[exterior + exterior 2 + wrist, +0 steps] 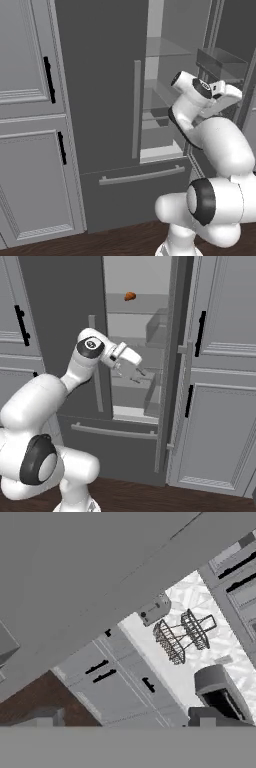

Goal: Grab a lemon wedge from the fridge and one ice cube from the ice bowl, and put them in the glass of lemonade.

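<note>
Gripper [139, 374] sits at the mouth of the fridge [100, 100], whose right door hangs open, level with the middle glass shelves; its jaws are spread wide and hold nothing. Behind the gripper, inside the fridge, are grey bins and drawers [159, 331], and on the shelf above them, toward the back, lies a small orange lemon wedge. Light panelled cabinets [30, 125] with black handles flank the fridge on both sides.
</note>
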